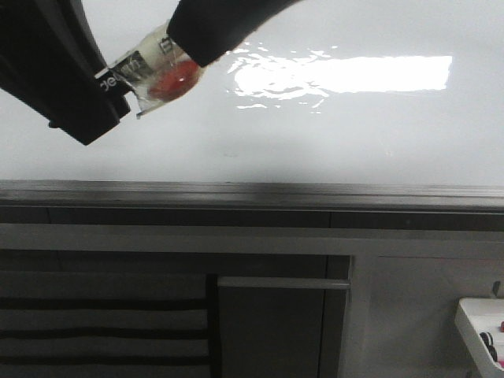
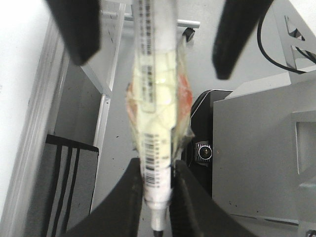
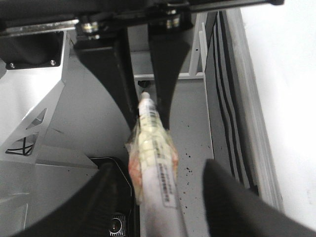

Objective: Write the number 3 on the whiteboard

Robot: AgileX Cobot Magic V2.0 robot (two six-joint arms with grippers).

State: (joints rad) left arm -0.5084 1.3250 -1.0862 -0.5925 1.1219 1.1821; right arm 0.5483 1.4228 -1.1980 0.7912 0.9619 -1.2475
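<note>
Filling the top half of the front view, the whiteboard [image 1: 236, 134] is glossy white with a bright rectangular glare patch [image 1: 346, 75] and a grey metal edge rail [image 1: 252, 193] along its near side. Below the rail: grey cabinet fronts, a black-and-grey striped panel [image 1: 102, 331] lower left, a small white tray [image 1: 482, 331] cut off at the lower right corner.

No drawn 3 can be made out on the board; glare washes out the middle.

Both arms enter top left, cropped by the frame. The marker [image 1: 146, 69] sits between them, wrapped in clear/yellowish tape with a red patch; its tip is hidden in the front view.

Left end effector [image 2: 157, 197]: fingers [image 2: 131, 197] pressed onto the marker [image 2: 155, 123] near one end. Right end effector [image 3: 170, 197]: in its wrist view its own fingers [image 3: 227, 197] stand spread either side of the marker [image 3: 155, 163], not touching it; the left's fingers pinch the far end.

Whether the marker touches the board cannot be told.
</note>
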